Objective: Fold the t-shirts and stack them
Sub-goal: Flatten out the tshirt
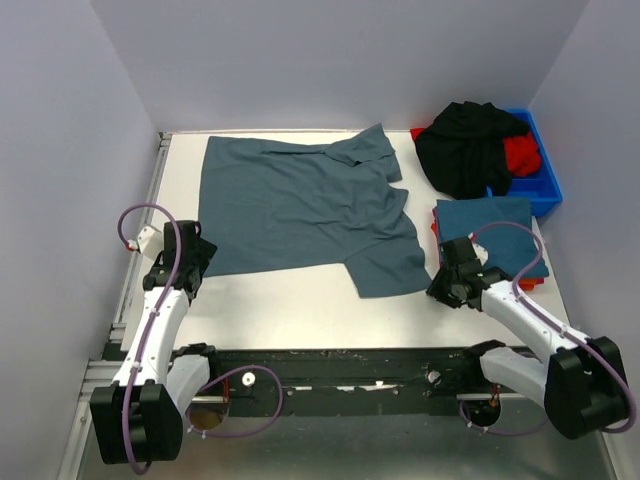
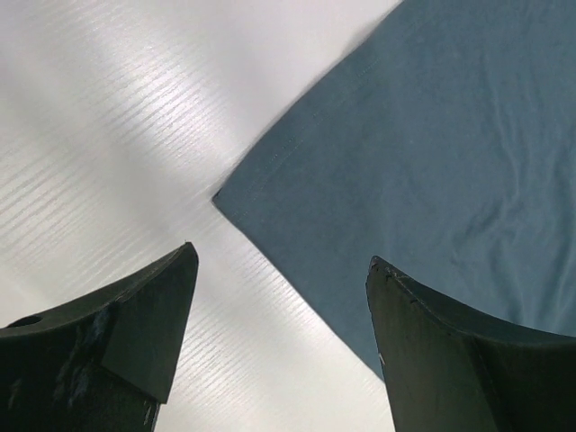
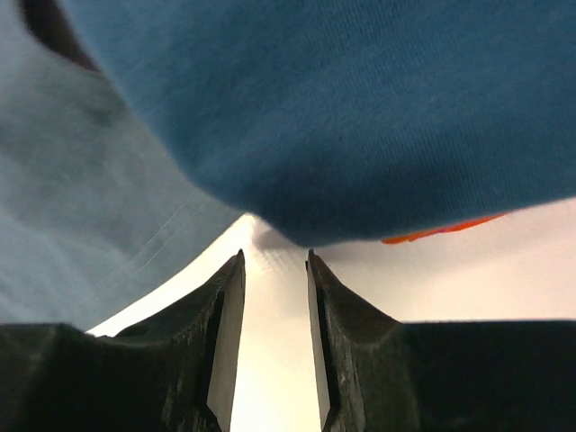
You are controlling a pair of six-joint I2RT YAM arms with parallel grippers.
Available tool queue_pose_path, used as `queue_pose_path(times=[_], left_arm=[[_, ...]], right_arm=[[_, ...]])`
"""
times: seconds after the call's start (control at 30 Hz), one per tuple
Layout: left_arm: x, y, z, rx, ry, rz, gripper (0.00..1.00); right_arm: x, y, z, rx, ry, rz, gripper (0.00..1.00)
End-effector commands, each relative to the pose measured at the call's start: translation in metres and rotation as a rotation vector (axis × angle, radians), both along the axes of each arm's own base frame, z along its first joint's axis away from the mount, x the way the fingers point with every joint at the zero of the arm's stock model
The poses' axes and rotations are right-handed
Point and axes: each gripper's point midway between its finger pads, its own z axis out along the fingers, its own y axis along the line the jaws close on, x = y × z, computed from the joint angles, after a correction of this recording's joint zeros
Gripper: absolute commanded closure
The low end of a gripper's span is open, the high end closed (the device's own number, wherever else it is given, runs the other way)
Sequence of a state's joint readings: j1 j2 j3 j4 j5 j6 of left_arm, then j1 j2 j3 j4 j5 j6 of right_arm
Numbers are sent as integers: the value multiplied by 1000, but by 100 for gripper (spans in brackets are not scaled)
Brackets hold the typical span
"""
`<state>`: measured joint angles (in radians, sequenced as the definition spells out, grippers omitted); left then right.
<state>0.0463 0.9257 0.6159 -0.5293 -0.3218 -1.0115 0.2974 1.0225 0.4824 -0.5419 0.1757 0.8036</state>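
- Slate teal t-shirt (image 1: 300, 205): spread flat on the white table (image 1: 290, 310), left of centre.
- Left gripper (image 2: 283, 315): I read its jaws as spread wide and empty, over the table at the teal shirt's near-left hem corner.
- Right gripper (image 3: 274, 306): jaws a narrow slit apart with nothing between them, low at the near corner of the folded blue t-shirt (image 1: 490, 225), which lies on an orange t-shirt (image 3: 432, 234).
- Blue bin (image 1: 545, 185), far right: black t-shirt (image 1: 465, 145) and red t-shirt (image 1: 520, 155) heaped in it.
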Motion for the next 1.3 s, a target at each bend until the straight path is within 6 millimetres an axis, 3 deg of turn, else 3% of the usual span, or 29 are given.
queue_pose_path(times=[0.0, 0.43, 0.6, 0.73, 0.77, 0.83, 1.1, 1.27], left_arm=[[-7, 10, -2, 35, 23, 51, 13], [-12, 15, -2, 41, 22, 90, 13], [-13, 16, -6, 36, 28, 103, 13], [-13, 16, -11, 39, 39, 107, 13], [-13, 17, -12, 40, 44, 110, 13], [-14, 17, -13, 43, 51, 109, 13], [-19, 19, -21, 30, 84, 160, 14], [-21, 20, -29, 22, 104, 184, 15]], right_arm=[[17, -2, -3, -16, -5, -54, 59], [37, -9, -2, -51, -29, -161, 59], [41, -6, -5, -44, -3, -174, 68], [45, -2, -4, -27, -18, -167, 92], [46, -2, -2, -23, -25, -160, 93], [43, -4, 2, -31, -32, -152, 99], [13, -12, 37, 7, -125, -140, 99], [-7, -9, 45, 47, -155, -94, 99]])
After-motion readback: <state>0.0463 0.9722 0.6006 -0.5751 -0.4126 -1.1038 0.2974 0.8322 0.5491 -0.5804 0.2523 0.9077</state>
